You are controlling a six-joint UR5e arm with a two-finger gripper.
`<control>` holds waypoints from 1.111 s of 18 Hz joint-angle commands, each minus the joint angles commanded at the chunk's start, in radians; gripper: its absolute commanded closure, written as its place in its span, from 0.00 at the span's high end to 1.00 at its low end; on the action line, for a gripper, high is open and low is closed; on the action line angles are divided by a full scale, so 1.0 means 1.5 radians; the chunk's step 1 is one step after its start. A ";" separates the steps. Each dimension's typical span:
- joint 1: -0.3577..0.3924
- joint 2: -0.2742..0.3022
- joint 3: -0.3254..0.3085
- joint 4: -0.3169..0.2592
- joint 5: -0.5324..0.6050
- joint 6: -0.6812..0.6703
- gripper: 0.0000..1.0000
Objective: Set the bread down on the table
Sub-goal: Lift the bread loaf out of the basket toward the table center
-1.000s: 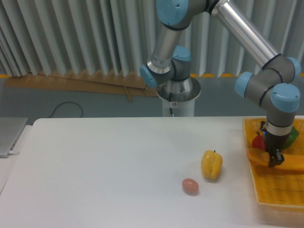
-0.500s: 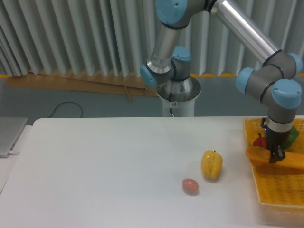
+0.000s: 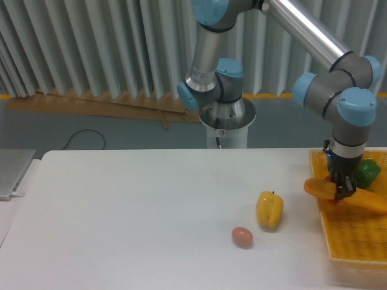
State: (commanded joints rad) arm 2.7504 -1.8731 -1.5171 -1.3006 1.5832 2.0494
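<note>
The bread [image 3: 357,196] is a long orange-tan loaf, held level in the air over the left rim of the yellow basket [image 3: 357,244]. My gripper [image 3: 340,192] is shut on the bread near its left third, pointing straight down. The loaf's left end sticks out past the basket's edge toward the white table [image 3: 133,217]. Its right end runs to the frame's right edge.
A yellow bell pepper [image 3: 269,209] stands on the table left of the basket, with a small pinkish-brown egg [image 3: 242,237] in front of it. A green item [image 3: 366,172] and a red item [image 3: 329,179] lie in the basket behind the gripper. A grey object [image 3: 13,172] sits at the left edge.
My gripper has risen and shifted a little left, lifting the bread out of the basket. The pepper and egg have not moved.
</note>
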 joint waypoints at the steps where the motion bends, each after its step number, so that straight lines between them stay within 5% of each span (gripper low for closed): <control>1: -0.001 0.009 0.001 -0.014 -0.002 -0.001 0.48; 8: -0.041 0.050 0.008 -0.075 -0.003 -0.098 0.48; 14: -0.121 0.092 0.008 -0.111 -0.002 -0.241 0.48; 20: -0.209 0.093 0.033 -0.128 -0.003 -0.385 0.48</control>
State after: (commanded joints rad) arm 2.4362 -1.7334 -1.4680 -1.4926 1.5785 1.4715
